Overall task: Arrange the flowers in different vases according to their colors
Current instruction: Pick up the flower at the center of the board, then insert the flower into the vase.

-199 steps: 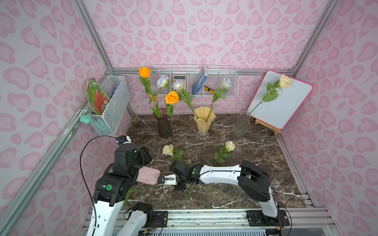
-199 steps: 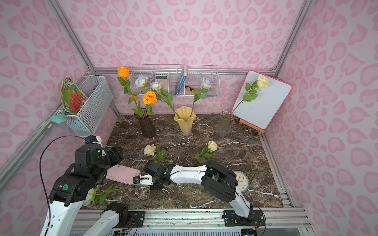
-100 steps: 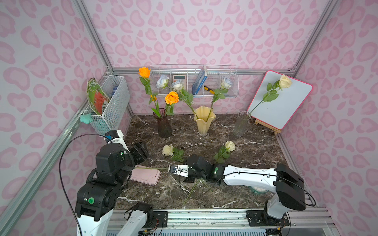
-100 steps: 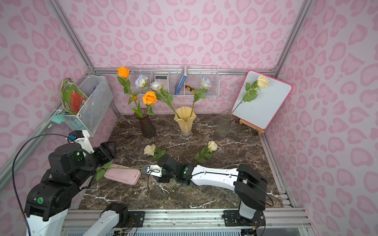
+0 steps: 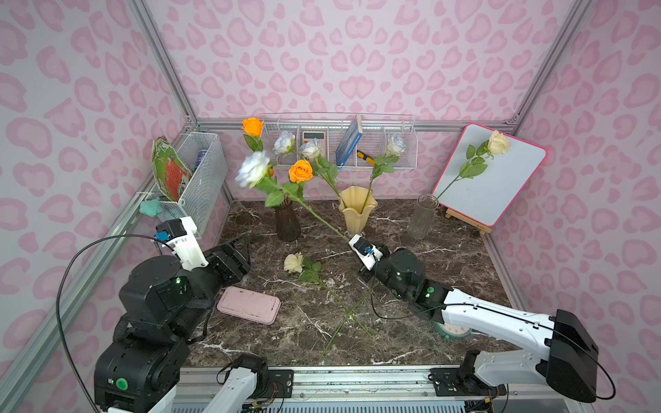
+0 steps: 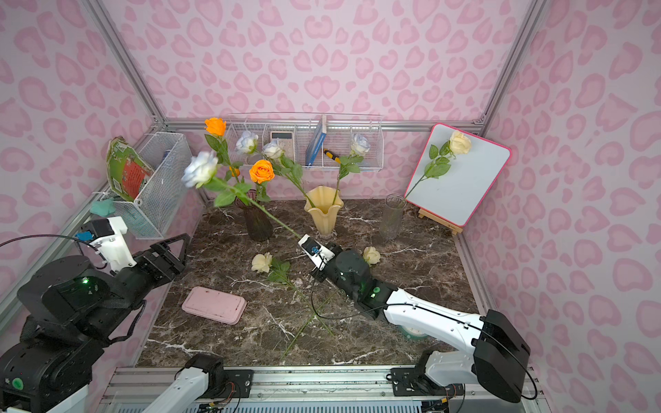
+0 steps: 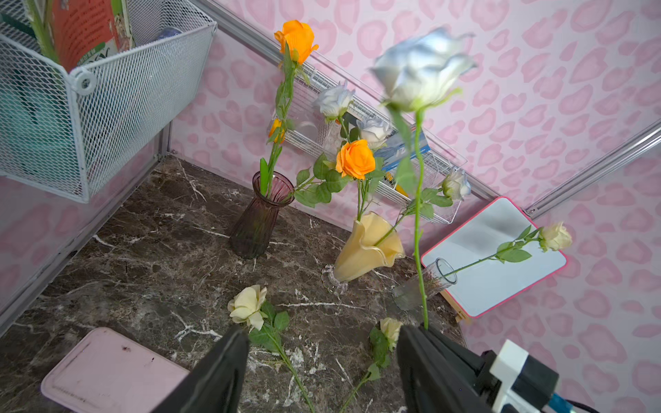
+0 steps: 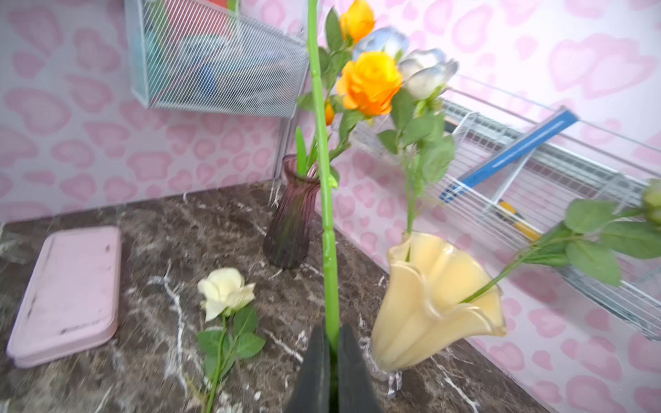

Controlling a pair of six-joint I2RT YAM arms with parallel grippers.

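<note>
Changes since half a second back: right gripper (image 8: 332, 336) is up off the marble and further right in frame, now just before the foot of the yellow vase (image 5: 357, 211); its jaws are pressed on the lower stem of a blue rose (image 5: 254, 171); the bloom, then low at frame left behind the left arm, is now high at upper left and blurred; its stem slants across the front of the purple vase (image 5: 288, 223) in both top views. Left gripper (image 7: 322, 334) is drawn back toward the left edge, fingers spread wide, nothing between them.

Stock in vases: purple vase, two orange roses (image 5: 300, 171) and an orange bud (image 7: 277, 130); yellow vase, three pale blooms (image 5: 310, 148); clear vase (image 5: 422, 216), right rear, one cream rose (image 5: 499, 142) leaning over the whiteboard (image 5: 500, 186).

Loose on the table (image 5: 447, 236): centre rose (image 5: 293, 262); second loose rose (image 6: 371, 255) just beside the right wrist; their stems cross toward the front rail.

Edges and room: pink case (image 5: 248, 305) at lower left near the left arm; bare marble between purple vase and left gripper, and at right beyond the clear vase; side basket (image 5: 207, 168) overhangs the left rear corner, near the raised bloom; rack (image 5: 404, 157) on the back wall behind the blooms; clock (image 5: 454, 330) partly under the right arm.

Writing: packet (image 5: 168, 171) in the side basket, print on a red panel, too small to read; calculator (image 5: 313, 137) and book (image 5: 348, 141) in the rack, lettering unreadable.
</note>
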